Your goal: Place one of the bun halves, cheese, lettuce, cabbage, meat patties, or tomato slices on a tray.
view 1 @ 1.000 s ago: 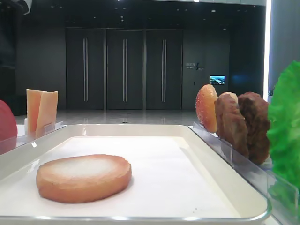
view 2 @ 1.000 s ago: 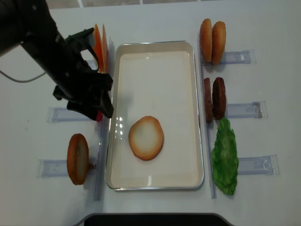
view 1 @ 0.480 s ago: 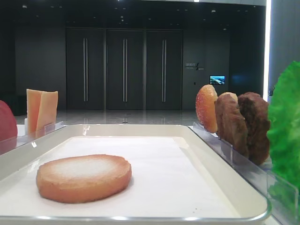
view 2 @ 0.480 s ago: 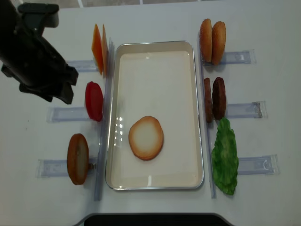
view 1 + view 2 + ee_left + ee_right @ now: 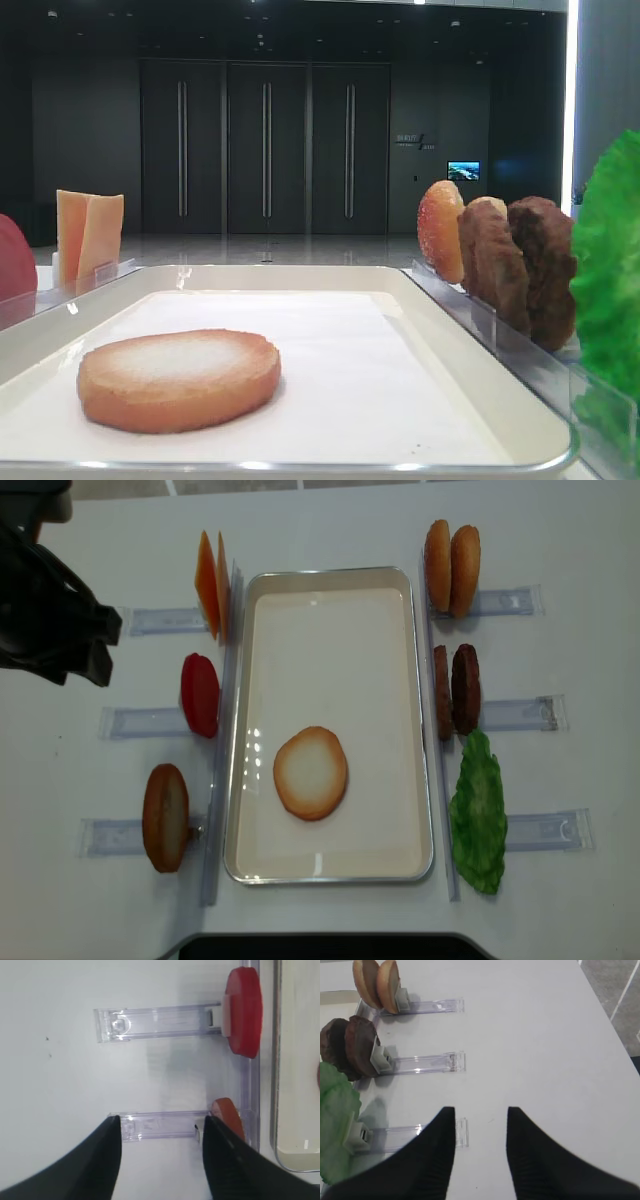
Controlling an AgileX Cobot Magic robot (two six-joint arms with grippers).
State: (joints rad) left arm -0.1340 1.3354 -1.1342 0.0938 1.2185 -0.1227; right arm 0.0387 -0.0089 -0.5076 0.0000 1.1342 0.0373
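Jaws of the left gripper (image 5: 161, 1125) gape wide, empty, tomato slice (image 5: 243, 1010) well beyond them.

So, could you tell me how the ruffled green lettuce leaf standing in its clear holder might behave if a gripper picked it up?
The ruffled green lettuce leaf looks thin and crinkled, so it would probably flex or droop when lifted. It stands on edge in the clear holder, so a sideways nudge might tip it. It probably weighs little for its size.

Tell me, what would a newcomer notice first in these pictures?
Probably the tray in the middle of the table, with one bun half lying flat in it. Next, the food standing in holders on both sides: green lettuce on the right, a red tomato slice on the left.
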